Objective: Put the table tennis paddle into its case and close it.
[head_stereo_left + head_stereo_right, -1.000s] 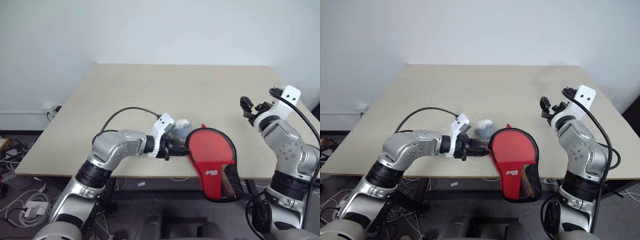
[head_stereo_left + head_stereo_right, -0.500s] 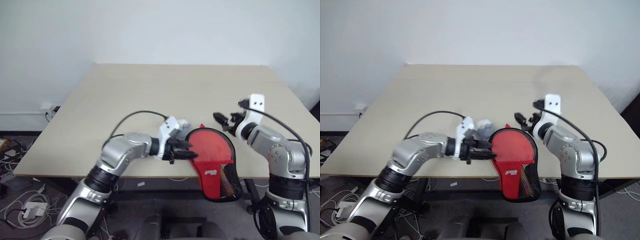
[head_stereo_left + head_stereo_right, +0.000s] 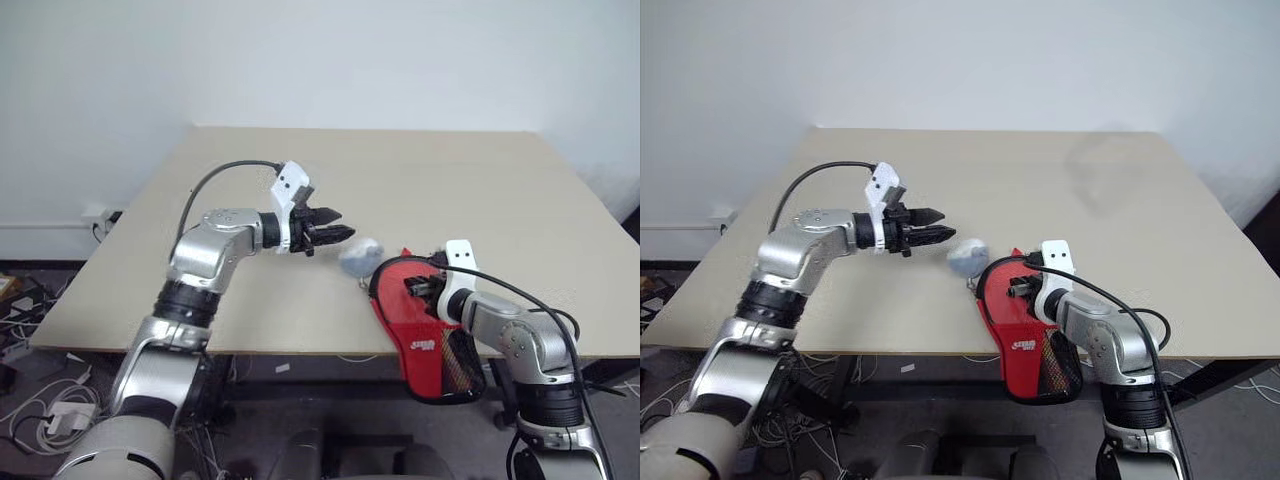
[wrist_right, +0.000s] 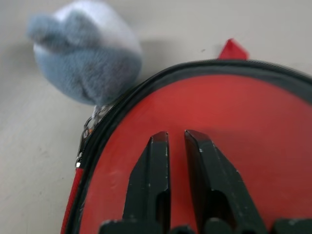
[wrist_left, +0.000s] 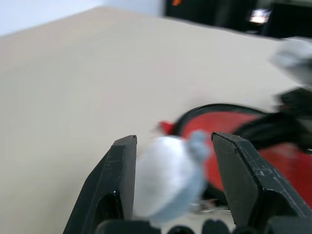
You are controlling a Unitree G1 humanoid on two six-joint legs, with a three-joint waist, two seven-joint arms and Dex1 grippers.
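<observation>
Head views: the case (image 3: 425,320) overhangs the bench (image 3: 400,190) edge at 5 o'clock, the paddle hidden inside, left tool (image 3: 335,233) part-open and empty; left wrist view: a blurred grey plush charm (image 5: 168,178); right wrist view: right tool (image 4: 176,141) pinched narrow over the case.

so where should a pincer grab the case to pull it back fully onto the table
Take the case by its round end's black-trimmed rim, near the red tab, coming from the far side. That end lies flat on the table, while the narrow mesh end hangs over the near edge. The right pincer, shut, already rests on the red face, so the left pincer, open and beyond the fluffy grey-white charm, seems better placed.
</observation>
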